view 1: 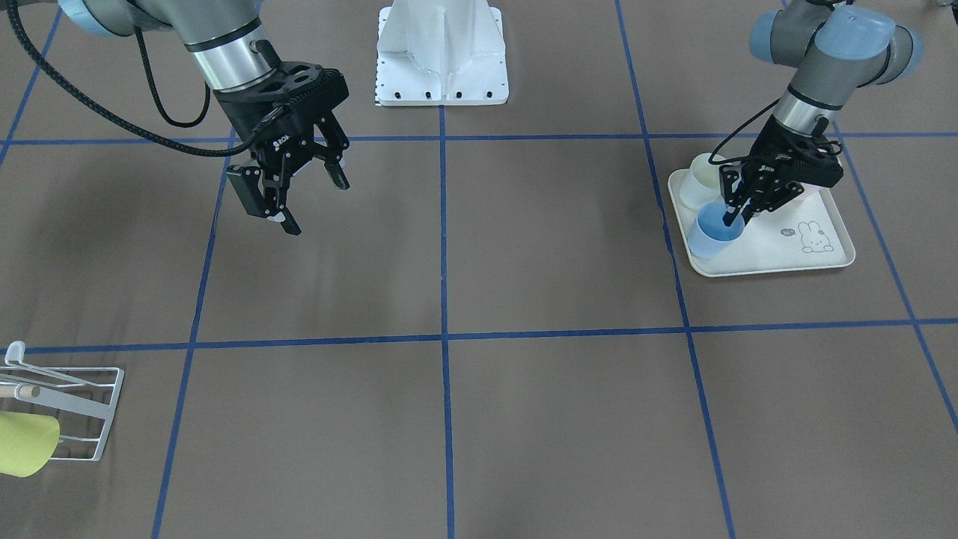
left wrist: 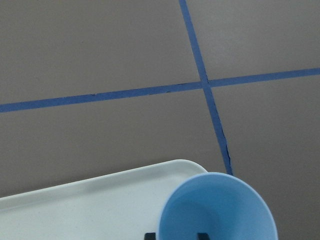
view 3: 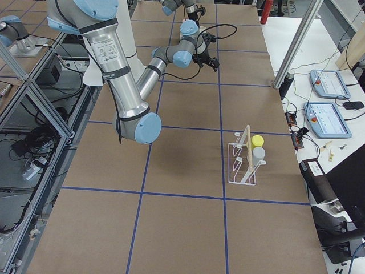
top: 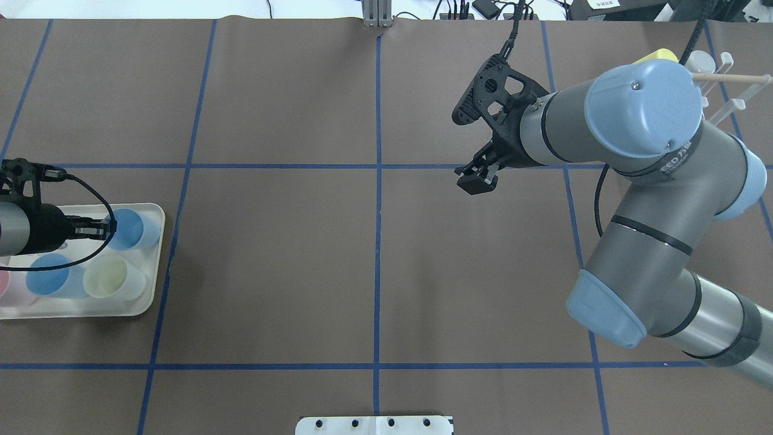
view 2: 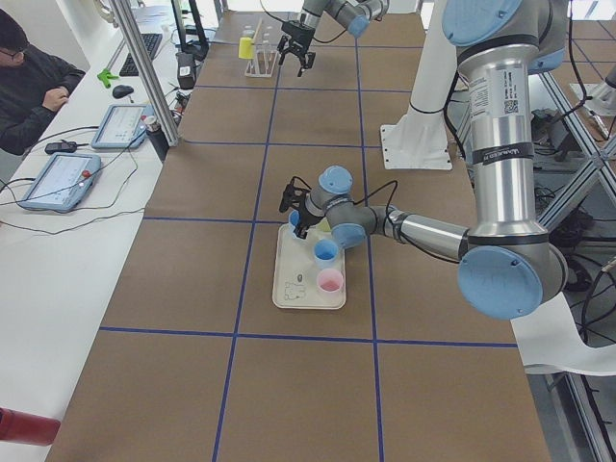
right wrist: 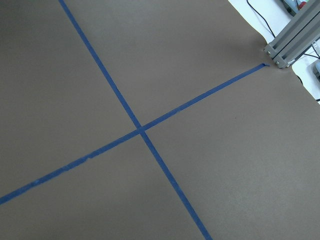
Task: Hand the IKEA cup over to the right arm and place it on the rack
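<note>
Two arms were counted: the left arm point(view 1: 823, 67) and the right arm point(view 1: 224, 56). Four cups were counted on one tray point(top: 90, 309) at the overhead frame's lower left: two blue cups point(top: 136, 229) point(top: 51, 281), one cream cup point(top: 112, 277), one pink cup point(view 2: 329, 280). Two more were counted on one rack point(view 3: 250, 151): one yellow cup point(view 3: 258, 140), one grey cup point(view 3: 259, 153).

cream rabbit-printed tray point(view 1: 771, 253) sits on taped table point(view 1: 561, 239).

Upright blue cup point(view 1: 715, 233) on tray point(view 1: 771, 251); white rack point(view 1: 75, 404) apart
</note>
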`<state>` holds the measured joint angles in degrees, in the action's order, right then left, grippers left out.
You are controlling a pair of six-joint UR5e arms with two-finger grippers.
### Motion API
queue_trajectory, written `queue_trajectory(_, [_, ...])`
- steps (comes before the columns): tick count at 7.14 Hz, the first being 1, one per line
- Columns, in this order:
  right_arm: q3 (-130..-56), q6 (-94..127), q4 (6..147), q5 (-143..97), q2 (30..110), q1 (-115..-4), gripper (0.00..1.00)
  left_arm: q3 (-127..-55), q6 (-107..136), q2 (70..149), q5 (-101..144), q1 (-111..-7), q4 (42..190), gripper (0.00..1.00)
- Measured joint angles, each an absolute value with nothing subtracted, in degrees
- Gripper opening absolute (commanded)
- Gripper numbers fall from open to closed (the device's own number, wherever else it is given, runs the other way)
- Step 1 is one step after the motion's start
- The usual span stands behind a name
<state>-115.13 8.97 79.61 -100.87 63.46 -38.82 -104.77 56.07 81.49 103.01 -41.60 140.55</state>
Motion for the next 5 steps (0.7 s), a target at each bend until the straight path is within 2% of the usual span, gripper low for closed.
queue_trajectory(3, [-115.0,8.9,79.5,-101.0,63.4,-38.2,0.99,-106.1,55.9,81.6,103.1,-42.0,140.4,0.00])
queue_trajectory(5, [-114.5,8.9,77.1,-100.9,63.4,-36.5,0.99,-110.4,55.6,81.5,103.6,-44.2,138.7,0.00])
